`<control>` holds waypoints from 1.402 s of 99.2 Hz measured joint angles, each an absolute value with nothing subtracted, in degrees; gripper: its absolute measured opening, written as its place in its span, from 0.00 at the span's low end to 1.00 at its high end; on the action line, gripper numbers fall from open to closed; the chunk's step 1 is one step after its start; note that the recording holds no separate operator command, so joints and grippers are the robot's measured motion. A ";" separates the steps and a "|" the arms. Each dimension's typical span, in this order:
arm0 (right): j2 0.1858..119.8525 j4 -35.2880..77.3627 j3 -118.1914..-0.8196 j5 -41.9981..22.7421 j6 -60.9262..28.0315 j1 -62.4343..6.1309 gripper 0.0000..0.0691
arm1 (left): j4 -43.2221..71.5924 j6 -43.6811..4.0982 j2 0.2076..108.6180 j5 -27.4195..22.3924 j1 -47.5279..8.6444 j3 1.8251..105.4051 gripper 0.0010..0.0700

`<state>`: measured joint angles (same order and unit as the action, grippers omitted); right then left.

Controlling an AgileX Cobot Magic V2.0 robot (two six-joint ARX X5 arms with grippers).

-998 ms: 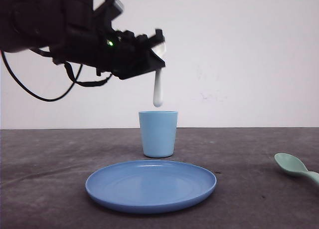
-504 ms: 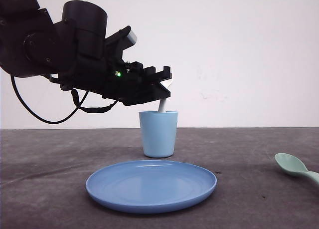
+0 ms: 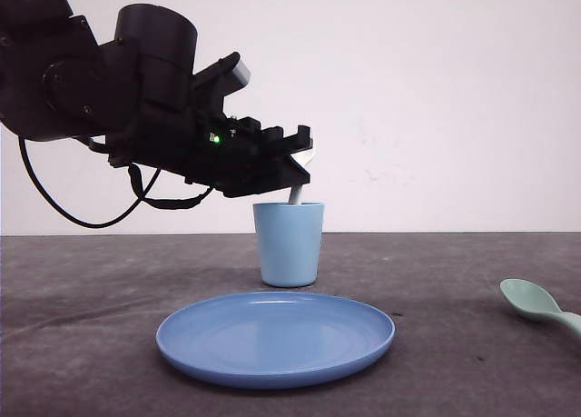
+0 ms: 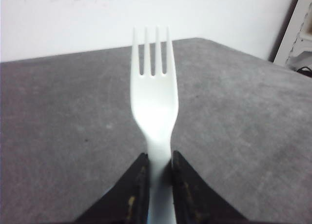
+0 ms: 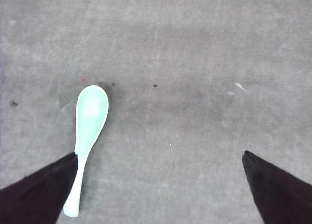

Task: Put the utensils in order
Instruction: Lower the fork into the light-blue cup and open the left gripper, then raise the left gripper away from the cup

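My left gripper [image 3: 304, 158] hangs just above the light blue cup [image 3: 289, 244], shut on the white fork [image 3: 296, 194]. The fork's handle end dips inside the cup's rim. In the left wrist view the fork [image 4: 154, 94] stands tines away from me, its neck pinched by the left gripper [image 4: 159, 158]. The mint-green spoon [image 3: 531, 301] lies on the table at the far right. In the right wrist view the spoon [image 5: 90, 112] lies bowl up beside one finger of my open right gripper [image 5: 160, 154], which holds nothing.
A round blue plate [image 3: 272, 376] sits in front of the cup, near the table's front edge. The dark grey table [image 3: 91, 290] ends at a white wall behind the cup. A white frame [image 4: 298, 33] stands past the table's far corner.
The left arm has come down, bringing the fork's handle end from above the cup into its mouth. Over the last half second it has barely moved. The spoon is unmoved.
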<state>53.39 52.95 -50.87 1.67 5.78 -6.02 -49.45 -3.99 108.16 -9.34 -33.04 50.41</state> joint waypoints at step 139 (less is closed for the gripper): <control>62.57 48.66 -50.87 0.56 13.15 -18.37 0.98 | 0.43 -4.03 60.25 -9.34 -20.14 49.47 0.41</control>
<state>62.57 48.66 -50.87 0.56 13.15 -18.37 0.43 -4.03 60.25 -9.34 -20.14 49.47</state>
